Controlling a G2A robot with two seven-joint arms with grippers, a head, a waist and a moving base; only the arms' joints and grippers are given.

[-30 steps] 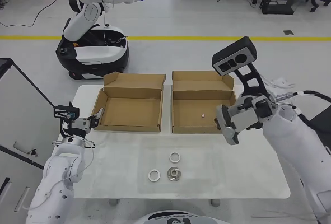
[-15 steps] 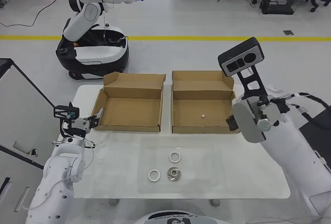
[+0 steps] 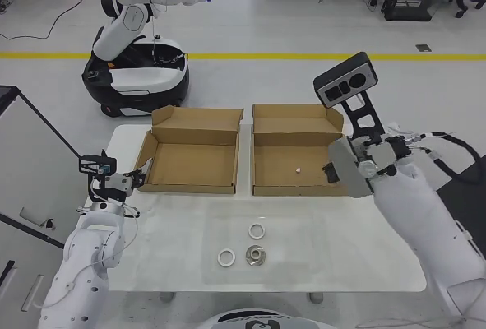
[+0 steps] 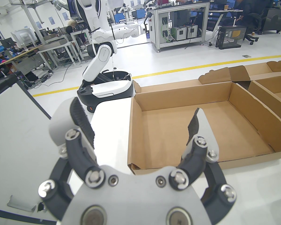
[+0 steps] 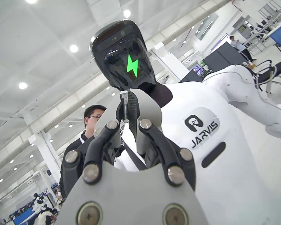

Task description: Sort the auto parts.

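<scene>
Top view: two open cardboard boxes sit side by side on far half of table [image 3: 349,247]. L box [image 3: 195,164] has a bare floor. R box [image 3: 280,156] has one small part [image 3: 298,171] on its floor, toward the near wall. At the table's near side, well apart from the boxes, lie 3 loose pcs: white ring [image 3: 257,231], 2nd ring [image 3: 226,257] nearer the edge, and metal part [image 3: 256,257] just beside the 2nd ring.

L gripper [image 3: 136,177] sits just off the L box's outer near corner, over the table edge. L wrist view: its fingers [image 4: 83,118] are spread wide w/ nothing btwn them, and the box is right ahead.

R gripper [image 3: 329,173] hangs at the R box's near outer corner, by the rim, tilted up. R wrist view: pads [image 5: 134,112] are pinched tight on a bolt [image 5: 124,107], threaded shank lying along the pads toward the tips.
</scene>
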